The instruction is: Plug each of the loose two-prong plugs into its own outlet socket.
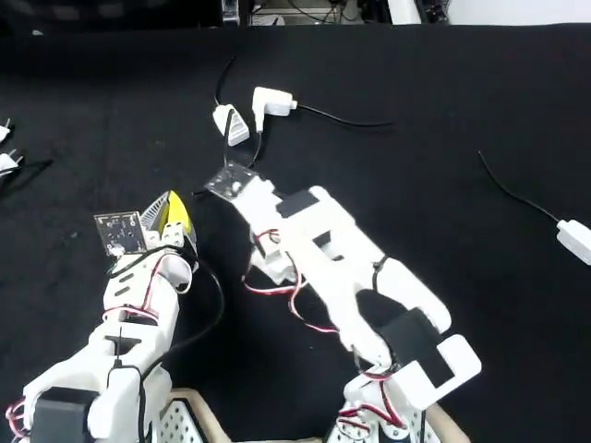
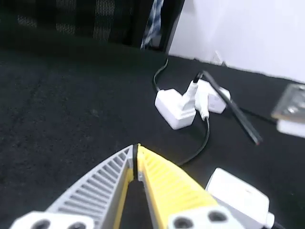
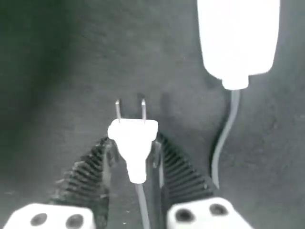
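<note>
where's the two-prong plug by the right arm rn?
High view, upper centre: plug held in the right claw, white socket further up the table from it.

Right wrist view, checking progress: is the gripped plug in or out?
Out: plug in the right tool shows both prongs bare.

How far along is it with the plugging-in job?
Two plugs look seated already. In hand: the right gripper grips one plug, prongs bare, with a socket lying apart beside it. Left: push that plug in, then deal with what look like more loose plugs lying off to one side. The left gripper is shut, empty.
</note>
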You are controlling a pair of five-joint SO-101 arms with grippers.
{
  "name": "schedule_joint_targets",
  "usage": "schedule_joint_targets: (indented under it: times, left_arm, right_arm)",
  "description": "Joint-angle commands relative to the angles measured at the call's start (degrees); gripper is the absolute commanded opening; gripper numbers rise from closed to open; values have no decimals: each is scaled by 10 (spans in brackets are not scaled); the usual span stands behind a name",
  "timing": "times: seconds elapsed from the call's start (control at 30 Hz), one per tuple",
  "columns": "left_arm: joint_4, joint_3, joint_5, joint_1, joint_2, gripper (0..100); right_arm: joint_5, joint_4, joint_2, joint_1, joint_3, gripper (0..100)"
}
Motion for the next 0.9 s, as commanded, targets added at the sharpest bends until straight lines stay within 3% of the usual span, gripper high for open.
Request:
schedule_joint_targets:
  times: [0.0,0.33,0.67,0.87]
  left_arm:
    - [-30,10,5,24,-6,30]
    - [-40,10,5,73,-8,30]
    - [-147,10,2,164,-7,30]
    - [-151,10,0,210,-2,30]
  right_arm:
    - [2,44,-9,-40,-73,12]
    - [-3,109,-36,-52,-102,12]
    - [-4,120,-289,-64,-1,12]
    - [-11,117,-365,-64,75,12]
